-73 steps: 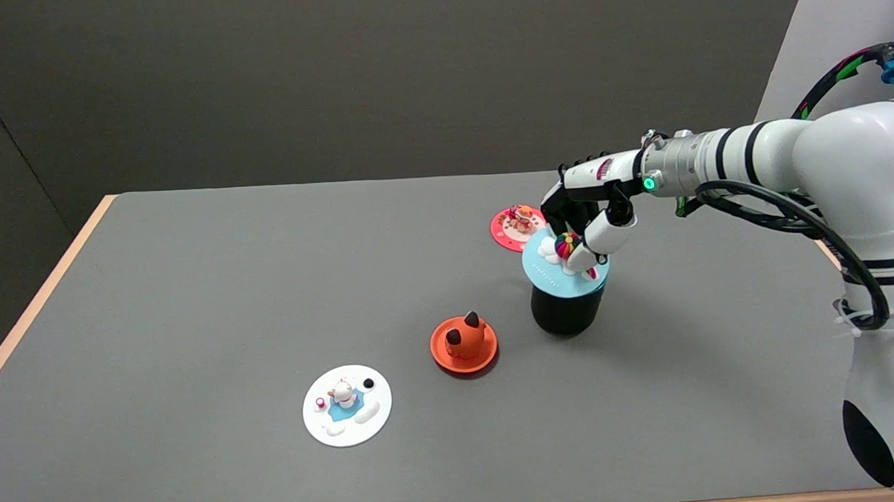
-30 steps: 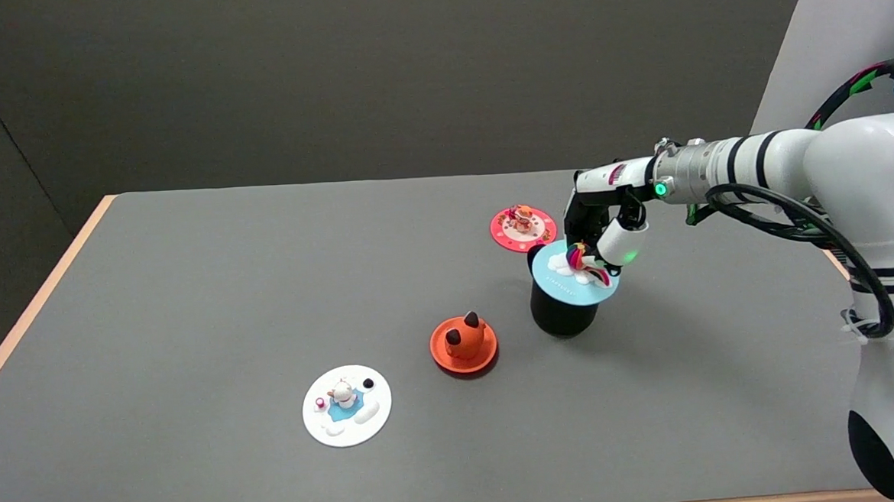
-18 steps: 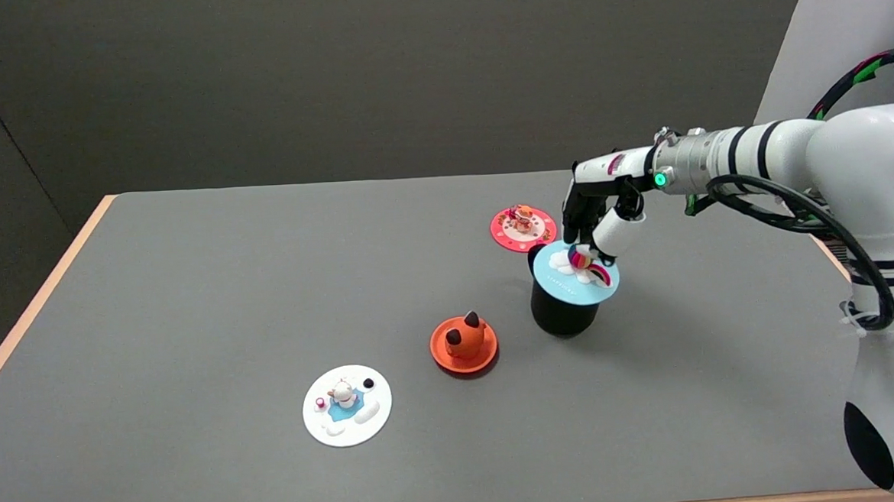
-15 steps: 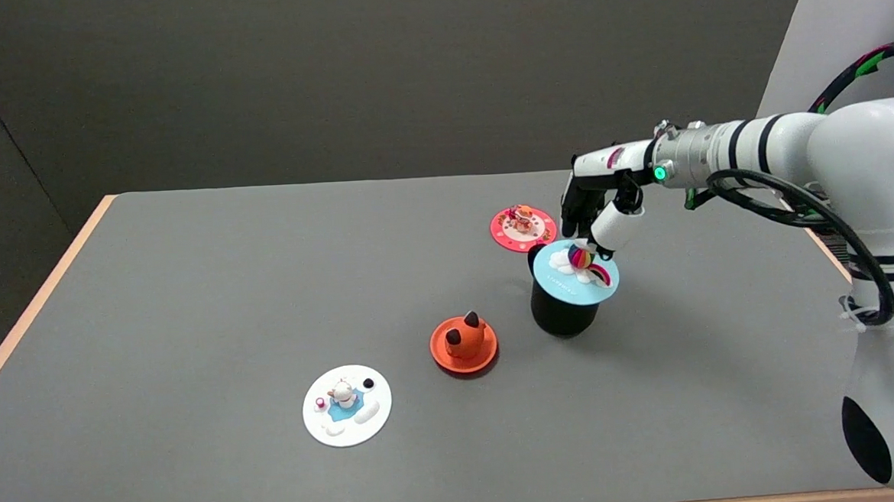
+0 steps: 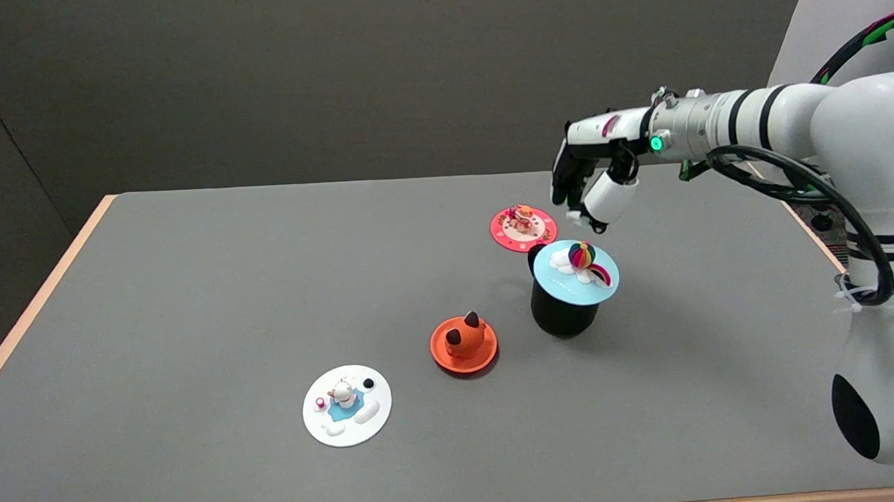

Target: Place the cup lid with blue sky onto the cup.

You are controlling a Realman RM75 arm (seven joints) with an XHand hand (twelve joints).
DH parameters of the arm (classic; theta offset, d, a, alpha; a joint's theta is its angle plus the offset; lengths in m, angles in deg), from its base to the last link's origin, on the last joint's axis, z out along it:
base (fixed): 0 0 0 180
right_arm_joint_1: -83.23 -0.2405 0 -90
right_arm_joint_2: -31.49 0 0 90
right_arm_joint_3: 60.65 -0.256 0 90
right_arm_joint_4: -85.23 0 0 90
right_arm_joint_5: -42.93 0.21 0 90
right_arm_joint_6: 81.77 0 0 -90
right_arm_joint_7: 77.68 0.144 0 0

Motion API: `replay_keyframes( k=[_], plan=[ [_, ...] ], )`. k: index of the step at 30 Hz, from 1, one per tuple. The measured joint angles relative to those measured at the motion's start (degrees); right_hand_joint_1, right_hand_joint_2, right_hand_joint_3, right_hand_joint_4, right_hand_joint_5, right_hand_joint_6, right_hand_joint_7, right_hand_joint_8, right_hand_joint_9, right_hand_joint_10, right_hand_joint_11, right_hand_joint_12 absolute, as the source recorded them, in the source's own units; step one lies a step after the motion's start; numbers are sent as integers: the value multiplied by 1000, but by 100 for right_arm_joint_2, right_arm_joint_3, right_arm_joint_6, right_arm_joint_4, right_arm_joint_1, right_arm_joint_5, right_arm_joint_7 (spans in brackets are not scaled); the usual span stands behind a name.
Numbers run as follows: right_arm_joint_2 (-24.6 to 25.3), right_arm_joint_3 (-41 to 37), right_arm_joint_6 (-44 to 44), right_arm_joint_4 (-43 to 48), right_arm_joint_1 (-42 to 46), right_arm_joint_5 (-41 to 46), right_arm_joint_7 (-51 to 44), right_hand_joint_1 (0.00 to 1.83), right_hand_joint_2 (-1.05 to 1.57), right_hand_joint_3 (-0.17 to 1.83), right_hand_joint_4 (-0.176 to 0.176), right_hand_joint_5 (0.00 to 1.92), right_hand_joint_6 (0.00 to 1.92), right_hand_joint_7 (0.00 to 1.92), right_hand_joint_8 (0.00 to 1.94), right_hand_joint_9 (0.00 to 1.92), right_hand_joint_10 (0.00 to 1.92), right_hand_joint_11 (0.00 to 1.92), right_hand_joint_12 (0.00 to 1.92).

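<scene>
In the head view, your right hand [image 5: 588, 191] hung in the air above the table [image 5: 189, 295], toward its far right corner, and it held nothing. Its fingers pointed downward and were loosely apart, with the white thumb tip lowest. The hand was clear of the blue-sky lid [image 5: 575, 272], with a gap of grey table showing between the fingertips and the little striped balloon on the lid.

The blue-sky lid lay on top of the black cup [image 5: 561, 311], which stood upright right of the table's middle. The lid sat off-centre, shifted toward the right edge (a sliver of the cup's dark rim showed at the lid's left side), and it overhung the cup on the right. Whether it sat fully flat I could not tell.

The pink lid [image 5: 522, 228] lay flat on the table just beyond the cup, toward the far edge. The orange lid [image 5: 463, 344] with its eared figure lay just left of the cup, on the near side. The white lid [image 5: 346, 405] lay further left again and closer to the near edge, well apart from the cup.
</scene>
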Motion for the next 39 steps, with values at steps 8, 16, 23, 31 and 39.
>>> replay_keyframes(
  k=[8,16,23,31,39],
  plan=[
    [82,52,-773,-2,3,8,-1,858,603,1021,-176,739,266,704,197,668,246,270,1057],
    [343,237,-2380,-5,240,94,5,862,657,990,-176,785,301,819,216,747,242,249,1156],
    [707,537,-4050,-10,580,196,4,809,610,1011,-176,755,285,711,194,691,240,237,1151],
    [1083,744,-5805,-12,1175,349,-1,808,396,1000,-151,534,198,512,183,497,201,369,740],
    [1351,835,-7446,-17,1911,710,-9,765,364,992,-147,499,193,488,182,456,193,410,604]
  ],
)
